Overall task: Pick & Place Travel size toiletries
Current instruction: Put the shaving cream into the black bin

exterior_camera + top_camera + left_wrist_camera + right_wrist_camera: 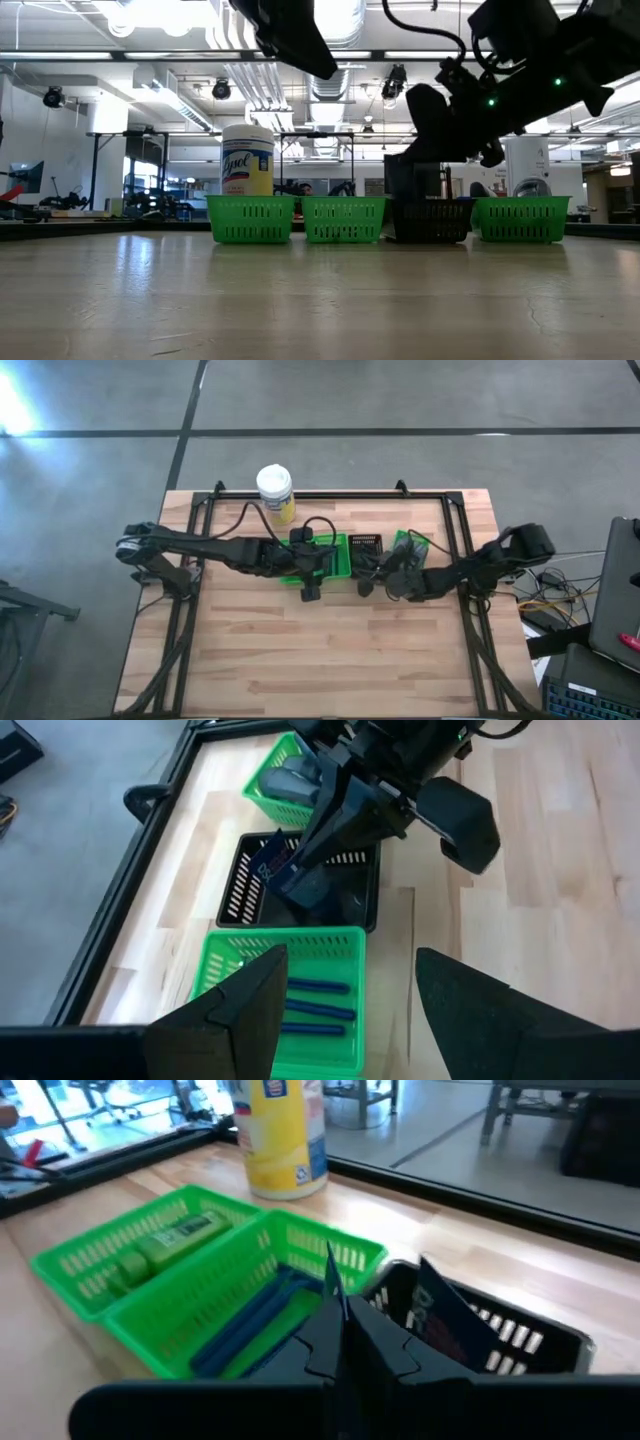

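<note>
The right pincer (pixel 300 870) is clamped on a dark sachet (pixel 272 860), holding it over the black tray (pixel 240 885) for dropping in. The left pincer (pixel 350 995) hangs open above a green tray (pixel 215 970) where blue tubes (pixel 318 1010) lie sorted.

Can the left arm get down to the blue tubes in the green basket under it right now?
Probably yes. The left pincer hangs open right above the green basket, and the blue tubes lie uncovered in it. The right pincer is busy over the neighbouring black basket, not in the way.
</note>
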{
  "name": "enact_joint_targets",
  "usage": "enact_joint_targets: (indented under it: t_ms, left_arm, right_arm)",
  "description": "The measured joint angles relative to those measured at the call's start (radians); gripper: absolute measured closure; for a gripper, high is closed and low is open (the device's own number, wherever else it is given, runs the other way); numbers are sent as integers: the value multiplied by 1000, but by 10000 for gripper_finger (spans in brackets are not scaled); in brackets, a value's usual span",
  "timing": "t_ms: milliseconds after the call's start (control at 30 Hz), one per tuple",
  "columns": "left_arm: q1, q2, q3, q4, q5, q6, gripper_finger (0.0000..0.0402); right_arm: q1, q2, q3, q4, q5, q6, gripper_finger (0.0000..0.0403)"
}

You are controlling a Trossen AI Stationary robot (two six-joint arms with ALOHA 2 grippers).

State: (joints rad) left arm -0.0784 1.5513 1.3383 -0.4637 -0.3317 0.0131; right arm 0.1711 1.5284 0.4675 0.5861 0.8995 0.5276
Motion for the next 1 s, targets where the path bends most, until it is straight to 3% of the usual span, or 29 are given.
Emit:
enact_joint_targets:
  t_ms: [600, 1000]
  left_arm:
    - [0, 0, -4, -3, 0, 16, 177]
    - [0, 0, -4, -4, 0, 14, 177]
  right_arm:
    - [1, 47, -5, -5, 36, 71, 389]
    - [20, 44, -5, -5, 12, 42, 283]
